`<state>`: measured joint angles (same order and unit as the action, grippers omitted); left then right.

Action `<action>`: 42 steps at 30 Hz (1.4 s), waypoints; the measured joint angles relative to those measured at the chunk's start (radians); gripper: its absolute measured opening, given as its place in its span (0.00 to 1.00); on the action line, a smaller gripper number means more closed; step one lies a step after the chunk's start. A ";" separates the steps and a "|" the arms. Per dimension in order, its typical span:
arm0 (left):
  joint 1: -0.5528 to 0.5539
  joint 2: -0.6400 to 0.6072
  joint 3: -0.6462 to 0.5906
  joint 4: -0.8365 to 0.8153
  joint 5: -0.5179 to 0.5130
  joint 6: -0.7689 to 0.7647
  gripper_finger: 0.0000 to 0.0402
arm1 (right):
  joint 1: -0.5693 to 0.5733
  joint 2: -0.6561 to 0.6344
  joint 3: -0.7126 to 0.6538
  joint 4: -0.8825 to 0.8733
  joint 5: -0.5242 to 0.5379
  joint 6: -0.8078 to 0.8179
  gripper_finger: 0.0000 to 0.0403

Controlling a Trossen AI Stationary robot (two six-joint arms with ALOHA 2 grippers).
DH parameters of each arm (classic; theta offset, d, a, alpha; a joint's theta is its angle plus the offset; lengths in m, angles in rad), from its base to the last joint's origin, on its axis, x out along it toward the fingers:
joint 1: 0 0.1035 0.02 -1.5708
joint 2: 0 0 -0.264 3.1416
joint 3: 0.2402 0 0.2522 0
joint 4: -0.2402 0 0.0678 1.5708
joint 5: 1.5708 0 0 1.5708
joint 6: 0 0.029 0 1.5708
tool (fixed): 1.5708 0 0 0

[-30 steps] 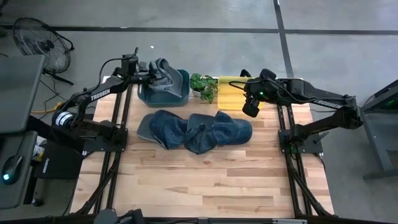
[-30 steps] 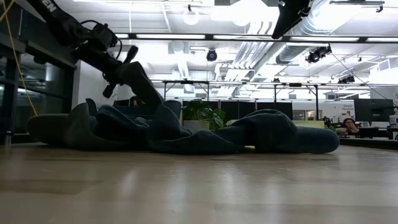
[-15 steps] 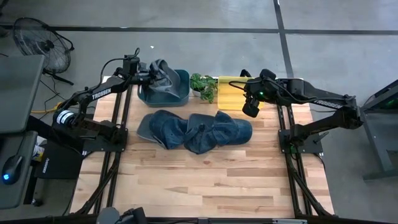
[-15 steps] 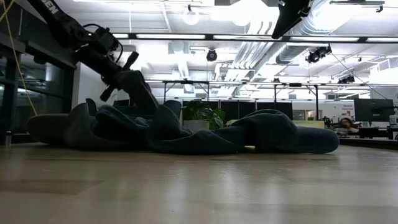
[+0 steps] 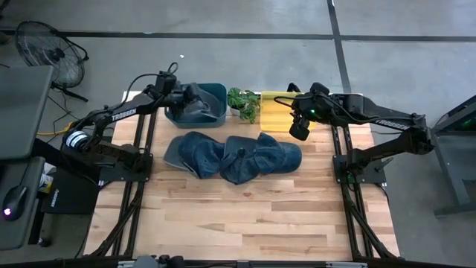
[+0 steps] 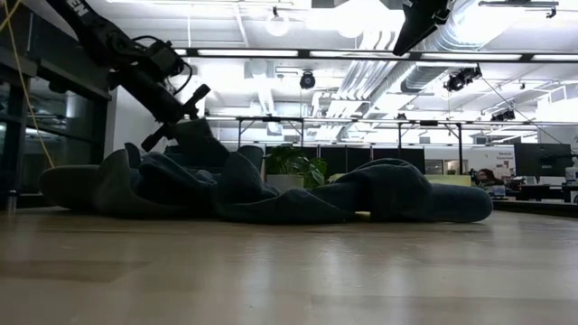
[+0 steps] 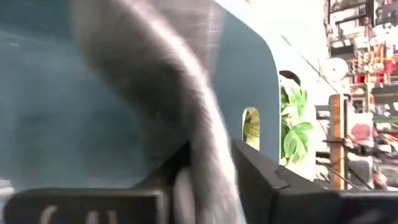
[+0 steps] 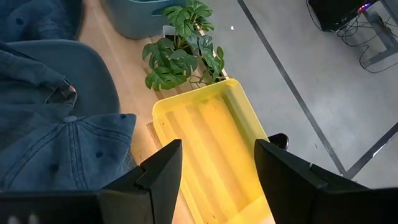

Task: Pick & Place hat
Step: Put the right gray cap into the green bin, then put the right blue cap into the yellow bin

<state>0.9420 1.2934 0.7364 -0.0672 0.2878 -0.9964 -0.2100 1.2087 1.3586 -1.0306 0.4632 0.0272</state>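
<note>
Teal plastic formed the bin point(image 5: 216, 100) at the table's point(image 5: 245, 216) far edge, and the left gripper point(image 5: 181, 96) hovered over it with a grey hat point(image 5: 195, 108) lying inside, cloth between its fingers point(image 7: 261, 180); whether they still pinched it I cannot tell. More denim hats point(image 5: 234, 155) lay piled just in front of the bin. Beyond the plant point(image 5: 244, 103) beside the bin, the right gripper point(image 5: 299, 128) hung spread over the yellow tray point(image 8: 211, 143), holding nothing.
</note>
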 joint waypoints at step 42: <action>-0.053 0.000 0.560 -0.943 -0.284 0.565 0.53 | 0.000 0.000 0.000 -0.091 -0.022 0.017 0.48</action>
<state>0.8895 1.2938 1.2961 -1.0105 0.0040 -0.4312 -0.2096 1.2089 1.3590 -1.1219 0.4416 0.0441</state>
